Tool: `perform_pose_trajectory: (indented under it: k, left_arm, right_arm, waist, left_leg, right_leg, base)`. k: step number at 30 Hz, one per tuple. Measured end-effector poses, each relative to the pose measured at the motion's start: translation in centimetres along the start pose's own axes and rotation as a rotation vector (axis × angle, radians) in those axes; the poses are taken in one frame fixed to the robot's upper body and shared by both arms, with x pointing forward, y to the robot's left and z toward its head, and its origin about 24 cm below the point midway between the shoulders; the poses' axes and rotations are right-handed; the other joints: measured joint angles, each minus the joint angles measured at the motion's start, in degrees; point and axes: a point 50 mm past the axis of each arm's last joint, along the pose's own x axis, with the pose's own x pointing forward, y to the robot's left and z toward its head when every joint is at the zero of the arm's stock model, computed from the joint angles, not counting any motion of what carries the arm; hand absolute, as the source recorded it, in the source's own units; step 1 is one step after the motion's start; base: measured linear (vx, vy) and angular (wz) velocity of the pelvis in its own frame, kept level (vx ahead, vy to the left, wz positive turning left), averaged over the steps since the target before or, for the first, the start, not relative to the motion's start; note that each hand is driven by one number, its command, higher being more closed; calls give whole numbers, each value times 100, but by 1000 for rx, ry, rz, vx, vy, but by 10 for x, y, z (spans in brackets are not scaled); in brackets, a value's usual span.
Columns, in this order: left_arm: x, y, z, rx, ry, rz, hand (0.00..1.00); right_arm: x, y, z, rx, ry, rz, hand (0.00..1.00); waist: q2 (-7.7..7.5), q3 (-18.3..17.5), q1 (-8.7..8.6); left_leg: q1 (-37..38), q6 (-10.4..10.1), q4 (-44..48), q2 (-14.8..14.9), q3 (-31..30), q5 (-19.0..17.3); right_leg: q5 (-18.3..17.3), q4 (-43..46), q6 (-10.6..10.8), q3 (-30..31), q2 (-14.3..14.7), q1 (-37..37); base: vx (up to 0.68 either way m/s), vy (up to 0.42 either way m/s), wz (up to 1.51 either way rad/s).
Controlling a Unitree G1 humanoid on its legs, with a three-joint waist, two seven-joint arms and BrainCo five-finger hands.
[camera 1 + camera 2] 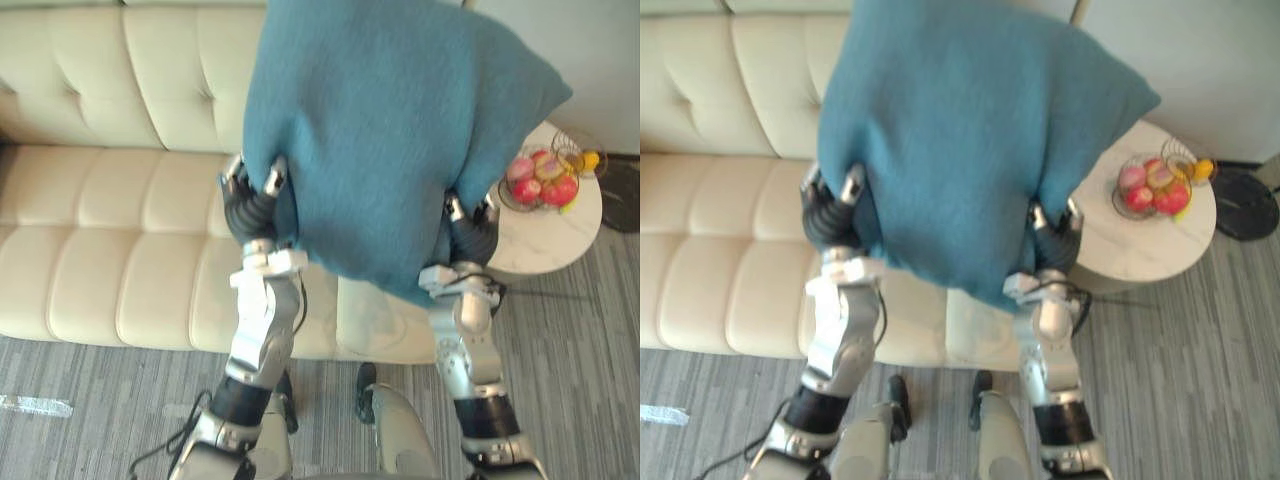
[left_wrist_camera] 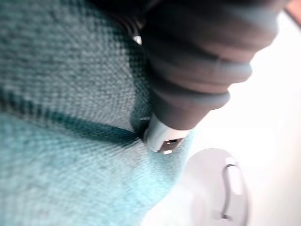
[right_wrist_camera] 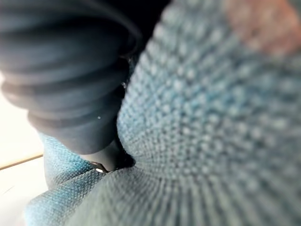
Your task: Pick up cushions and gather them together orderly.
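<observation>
Cushion (image 1: 390,130), teal and bulky, held in the air between the left hand (image 1: 252,205) and right hand (image 1: 472,232), above a cream sofa (image 1: 110,230). Each hand pinches it near the lower edge, with fingertips in sight. The soft bulk may sag and slip free, or its right corner may sweep the fruit bowl (image 1: 543,180) on the round bench (image 1: 545,250) nearby. The sofa seat to the left offers open room, while the bench edge crowds the right.

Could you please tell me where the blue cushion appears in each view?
Left eye view: blue cushion upper centre, before the sofa.
Right eye view: cushion upper centre, further left.
Left wrist view: cushion against the left hand.
Right wrist view: cushion against the right hand.
Shared landmark: fruit bowl, right of it in both eye views.
</observation>
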Motion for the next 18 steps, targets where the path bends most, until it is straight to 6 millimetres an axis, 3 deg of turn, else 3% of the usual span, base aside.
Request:
perform_pose_trajectory:
  k: [6, 13, 18]
  left_arm:
    - [-54, 34, -23, 98, 210, 45, 100]
    - [-82, 51, -34, 183, 352, 27, 100]
    - [-92, 60, -46, 243, 452, 8, 100]
  right_arm:
    - [-45, -17, -21, -113, 139, -19, 100]
    - [-50, -30, -26, -259, 162, 54, 100]
    - [-55, -46, -41, -326, 244, 43, 100]
  waist:
    - [48, -742, 70]
    - [116, -1185, 73]
    - [164, -1220, 63]
  left_leg:
    - [601, 8, -349, -108, -155, 12]
    - [887, 92, -754, -317, -497, 220]
    - [867, 168, -777, -520, -1000, 399]
  right_leg:
    - [-19, -415, 39, -149, -33, 710]
    - [118, -878, 153, -336, -99, 1171]
    - [155, -1010, 212, -897, -279, 1561]
  base:
    - [83, 25, 10]
    - [38, 33, 21]
    - [-24, 31, 61]
